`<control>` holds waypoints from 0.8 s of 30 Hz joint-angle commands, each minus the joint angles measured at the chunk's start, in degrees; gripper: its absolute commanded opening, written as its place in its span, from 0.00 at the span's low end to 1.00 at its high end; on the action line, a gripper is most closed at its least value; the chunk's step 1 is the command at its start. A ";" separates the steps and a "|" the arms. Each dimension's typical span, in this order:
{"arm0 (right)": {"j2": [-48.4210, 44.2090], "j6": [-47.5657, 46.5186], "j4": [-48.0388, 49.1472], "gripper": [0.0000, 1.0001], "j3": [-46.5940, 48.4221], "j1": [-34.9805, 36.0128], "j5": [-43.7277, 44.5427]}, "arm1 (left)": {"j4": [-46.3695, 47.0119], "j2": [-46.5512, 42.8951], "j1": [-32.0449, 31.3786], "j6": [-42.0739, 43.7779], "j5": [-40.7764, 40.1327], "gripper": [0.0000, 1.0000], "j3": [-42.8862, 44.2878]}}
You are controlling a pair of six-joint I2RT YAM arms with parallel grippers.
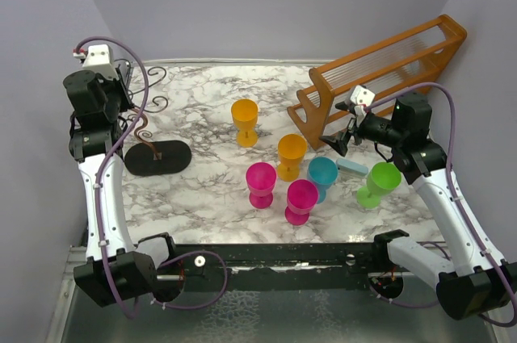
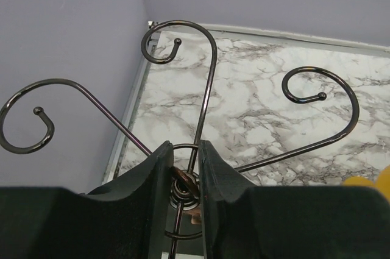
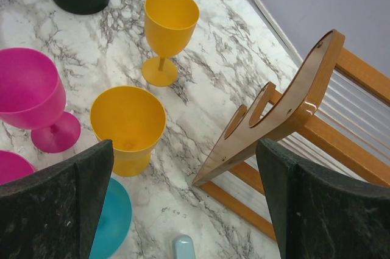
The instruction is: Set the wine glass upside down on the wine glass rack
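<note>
Everything here set on a marble table [image 1: 202, 202]. At its far right, a large wooden slatted rack [image 1: 388, 60], not the target, yet crowding the right arm's side. At the far left, the wine glass rack [image 1: 144, 127]: thin dark wire, curled hooks fanning from a slanted stem over a flat black oval base [image 1: 157, 159], well apart from the glasses, with no glass on any hook. Pinched at its hub by the left gripper [image 2: 184, 170], fingers pressed in on the point where the hook arms meet; likely held so to steady a light stand against tipping while a glass gets hung. Right gripper [image 3: 183, 149] spread wide, holding nothing, hovering just beside the foot of the wooden rack and above the nearer orange glass [image 1: 291, 156], probably the one meant, though hard to tell for sure. Six plastic glasses in all, each upright on the marble, so none turned over yet: also a farther orange glass [image 1: 244, 121], a left pink glass [image 1: 261, 183], a right pink glass [image 1: 301, 200], a teal glass [image 1: 322, 175] and a green glass [image 1: 378, 183] close by the right forearm. Tight around the nearer orange glass, with teal and pink just beside it, leaving little room for wide fingers. Smallest, a light blue piece [image 1: 351, 166] lying between teal and green.
</note>
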 commanded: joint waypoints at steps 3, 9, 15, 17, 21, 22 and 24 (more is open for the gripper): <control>0.05 0.16 2.29 1.00 -0.71 0.37 -1.20 | -0.32 3.98 0.47 -1.51 8.65 0.16 2.43; 0.09 0.09 2.45 1.00 -0.93 0.37 -0.98 | -0.14 5.23 0.51 -2.32 10.99 0.02 4.46; 0.20 -0.09 2.57 1.00 -1.07 0.37 -0.81 | 3.07 4.75 0.45 -2.61 14.21 0.00 4.51; 0.24 -0.05 2.62 1.00 -1.11 0.36 -0.87 | 4.68 4.69 0.46 -3.32 15.54 0.00 4.57; 0.31 -0.09 2.70 1.00 -1.19 0.37 -0.83 | 7.06 5.69 0.34 -5.25 17.36 0.00 5.64; 0.32 -0.05 2.73 1.00 -1.24 0.37 -0.78 | 7.38 6.20 0.36 -5.76 17.88 0.00 5.78; 0.36 -0.17 2.71 1.00 -1.28 0.37 -0.74 | 8.12 7.20 0.32 -6.82 19.16 0.00 6.99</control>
